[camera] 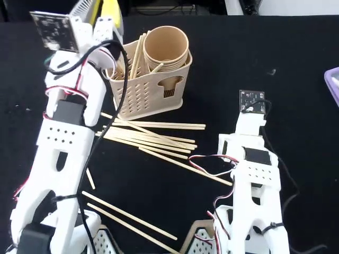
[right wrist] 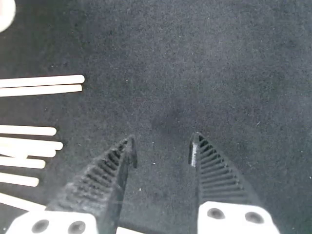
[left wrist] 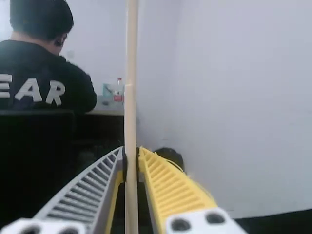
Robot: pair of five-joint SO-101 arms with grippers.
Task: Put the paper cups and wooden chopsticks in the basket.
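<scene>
A beige slotted basket (camera: pixel 150 94) stands at the back of the black table with stacked paper cups (camera: pixel 166 46) and several chopsticks upright in it. More wooden chopsticks (camera: pixel 153 136) lie in a loose pile in front of the basket, and two more chopsticks (camera: pixel 127 217) lie near the front. My left gripper (left wrist: pixel 130 155) is raised beside the basket's back left and is shut on one chopstick (left wrist: pixel 130 73), which stands upright between its fingers. Over bare table to the right of the pile, my right gripper (right wrist: pixel 162 144) is open and holds nothing, with chopstick ends (right wrist: pixel 44 84) off to one side of it.
A purple object (camera: pixel 332 84) sits at the table's right edge. The left arm (camera: pixel 63 137) runs along the left side close to the basket. The right arm (camera: pixel 250 164) stands at the front right. Bare black cloth lies between the basket and the purple object.
</scene>
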